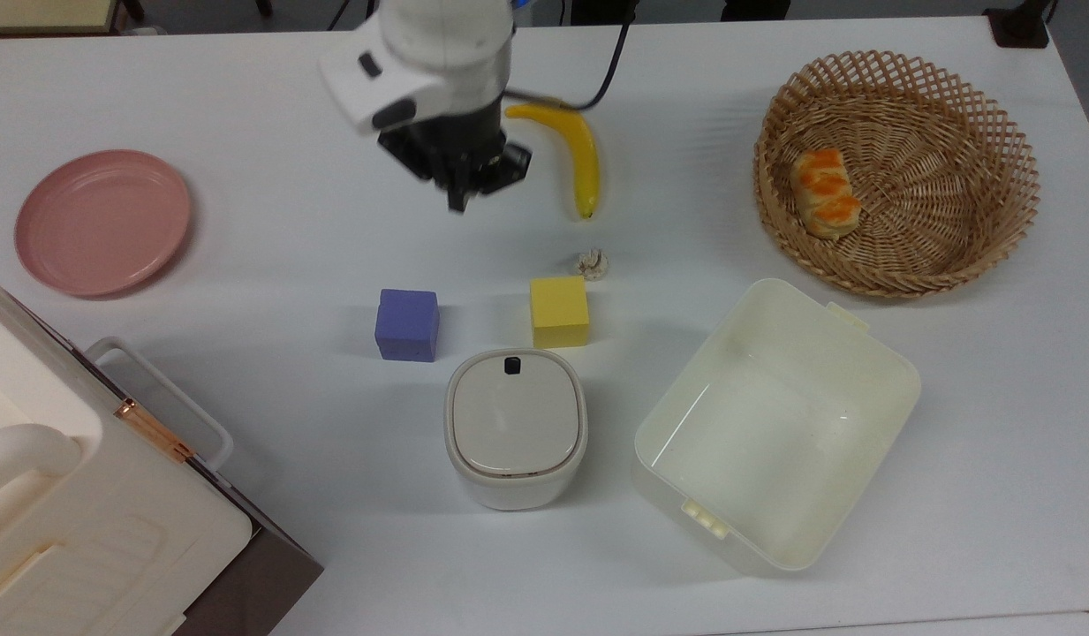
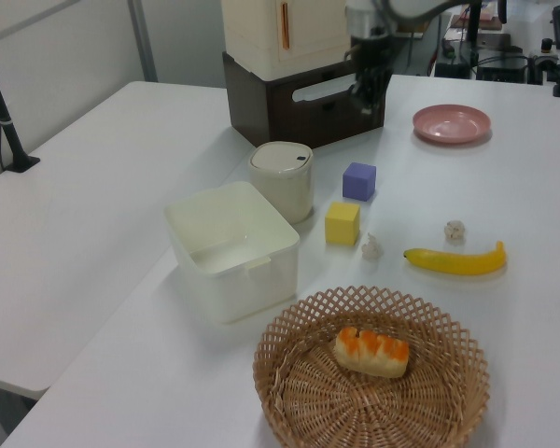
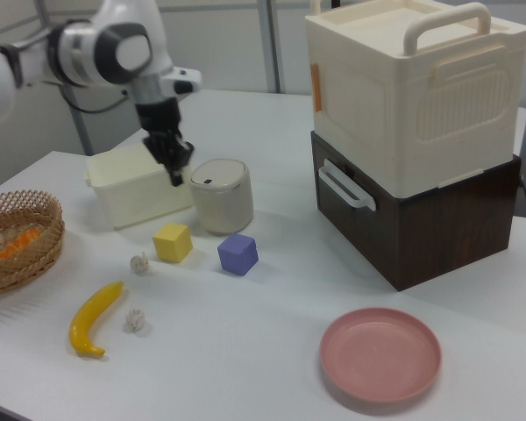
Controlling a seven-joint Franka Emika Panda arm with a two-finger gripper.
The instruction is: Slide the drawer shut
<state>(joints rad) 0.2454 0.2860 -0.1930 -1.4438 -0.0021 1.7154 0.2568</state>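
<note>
Drawer [image 3: 368, 197] sat pushed flush into the dark brown cabinet [image 3: 438, 228], its white bar handle [image 3: 344, 186] standing proud of the front panel; a cream lidded case [image 3: 416, 88] rested on top of the cabinet. In the top view the handle [image 1: 169, 393] showed at the counter's lower left corner, and in the left view the drawer [image 2: 322, 89] faced the counter at the far end.

Claw [image 1: 460, 190] hung above the white counter [image 1: 270, 230], well apart from the drawer, near the banana [image 1: 579, 150] and at the top view's left of it. Its fingers pointed down with nothing between them; they were closed. In the right view the claw [image 3: 177, 171] appeared in front of the cream tub [image 3: 131, 189], just left of the small lidded bin [image 3: 221, 195].

Purple cube [image 1: 407, 324] and yellow cube [image 1: 559, 311] sat side by side, apart, just beyond the bin [image 1: 515, 439]. One small knotted ball [image 1: 592, 262] lay between the yellow cube and the banana's tip; a second [image 3: 135, 320] lay near the banana in the right view. Pink plate [image 1: 102, 221] lay at the top view's left edge. Wicker basket [image 1: 950, 247] held a piece of orange-topped bread [image 1: 825, 194].
</note>
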